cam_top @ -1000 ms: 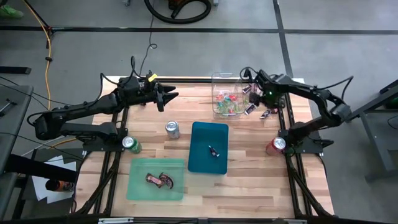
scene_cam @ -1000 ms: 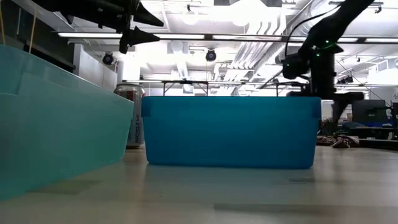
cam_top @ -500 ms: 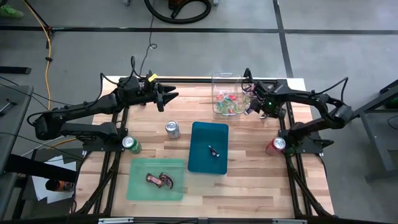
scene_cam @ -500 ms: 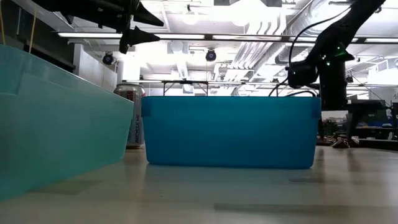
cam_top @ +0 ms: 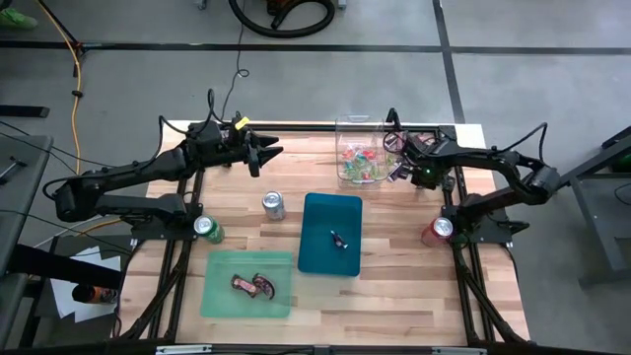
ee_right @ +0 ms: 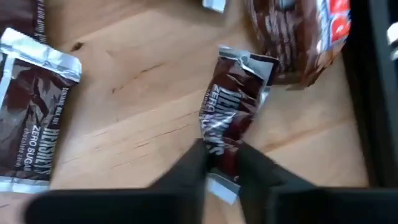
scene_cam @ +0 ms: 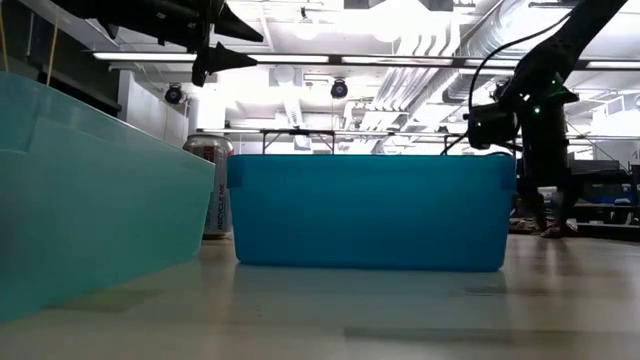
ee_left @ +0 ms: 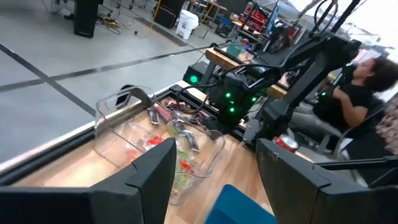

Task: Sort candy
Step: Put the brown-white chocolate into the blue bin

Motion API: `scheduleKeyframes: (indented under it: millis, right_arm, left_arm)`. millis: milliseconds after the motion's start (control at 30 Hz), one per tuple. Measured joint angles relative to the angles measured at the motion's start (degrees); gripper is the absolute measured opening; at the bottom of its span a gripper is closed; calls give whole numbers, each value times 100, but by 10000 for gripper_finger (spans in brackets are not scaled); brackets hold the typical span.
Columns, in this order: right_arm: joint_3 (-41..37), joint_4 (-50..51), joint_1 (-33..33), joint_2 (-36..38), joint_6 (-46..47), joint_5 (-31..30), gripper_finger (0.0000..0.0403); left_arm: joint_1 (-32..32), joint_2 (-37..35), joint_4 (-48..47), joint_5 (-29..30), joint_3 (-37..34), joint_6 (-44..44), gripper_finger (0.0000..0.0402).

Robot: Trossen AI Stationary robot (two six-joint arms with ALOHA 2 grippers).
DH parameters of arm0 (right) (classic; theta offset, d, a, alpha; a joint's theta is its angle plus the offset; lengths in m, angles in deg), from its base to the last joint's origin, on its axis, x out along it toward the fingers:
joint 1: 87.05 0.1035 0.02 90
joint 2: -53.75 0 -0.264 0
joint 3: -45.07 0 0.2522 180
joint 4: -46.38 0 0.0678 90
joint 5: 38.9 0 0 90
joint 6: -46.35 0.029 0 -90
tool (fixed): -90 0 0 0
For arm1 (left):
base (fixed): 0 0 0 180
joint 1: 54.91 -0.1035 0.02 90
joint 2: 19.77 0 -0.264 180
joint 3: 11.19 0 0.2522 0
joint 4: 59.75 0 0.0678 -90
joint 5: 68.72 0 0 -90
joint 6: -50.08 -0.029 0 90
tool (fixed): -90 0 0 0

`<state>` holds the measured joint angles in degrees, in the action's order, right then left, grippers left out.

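- From above, a pale wooden slatted table (cam_top: 394, 286) stands on a grey concrete floor. On it sit a clear plastic box (cam_top: 359, 150) of bright sweets, a deep blue rectangular bin (cam_top: 330, 234) holding one small dark wrapped piece (cam_top: 339, 238), and a pale green translucent tray (cam_top: 247, 284) with red-brown wrapped bars (cam_top: 255, 286). A silver soda can (cam_top: 273, 205) stands between box and tray, a green can (cam_top: 207, 229) by my left base, a red can (cam_top: 439, 231) by my right base.
- Also from above, my left gripper (cam_top: 268, 154) hangs above the table's far left part, well apart from the candy. My right gripper (cam_top: 402, 170) is down at the loose wrapped pieces just beside the clear box.
- At table height, the blue bin fills the middle under bright ceiling lights; my right arm (scene_cam: 530, 100) comes down behind it.
- My left wrist camera shows my left fingers (ee_left: 149, 177) spread apart with nothing between them, the clear box beyond, and a seated person (ee_left: 357, 93) in black.
- My right wrist camera shows my right fingers (ee_right: 186, 168) pinched on the end of a dark brown silver-edged wrapped chocolate (ee_right: 230, 118) lying on the wood; a like piece (ee_right: 34, 118) lies nearby.
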<state>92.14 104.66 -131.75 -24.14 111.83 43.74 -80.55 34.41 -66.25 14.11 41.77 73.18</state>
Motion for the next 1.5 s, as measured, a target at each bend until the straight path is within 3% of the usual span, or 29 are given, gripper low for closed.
scheduleKeyframes:
  millis: [67, 267, 367, 633, 767, 933, 1033, 1233, 1500]
  right_arm:
    - [122, 225, 137, 99, -148, -393, 16]
    - [1058, 659, 423, 793, -642, -1122, 14]
    - [1711, 344, 547, 1208, -1272, -1362, 7]
    - [3090, -595, 1254, 1537, -2771, -1102, 4]
    - [3234, -1135, 2013, 1433, -2933, -1061, 5]
    - [3151, -1261, 3147, 869, -2474, -1034, 3]
    - [3149, -1288, 3714, 346, -2434, -619, 6]
    - [3149, -1626, 4496, -709, -2554, 781, 15]
    - [3144, -1787, 4825, -1674, -3192, 1415, 30]
  left_arm:
    - [-3, -109, 51, -69, 0, 31, 207]
    - [-3, -516, 40, -57, 66, -316, 207]
    - [-8, -719, 34, 71, 70, -374, 207]
    - [-8, -923, -88, 175, 70, -375, 207]
    - [-9, -919, -457, -184, 70, -330, 207]
    - [-8, -919, -859, -460, 70, -325, 207]
    - [-8, -919, -878, -452, 70, -317, 207]
    - [-8, -919, -737, -406, 70, -209, 207]
    - [-12, -921, -697, 112, 70, 426, 207]
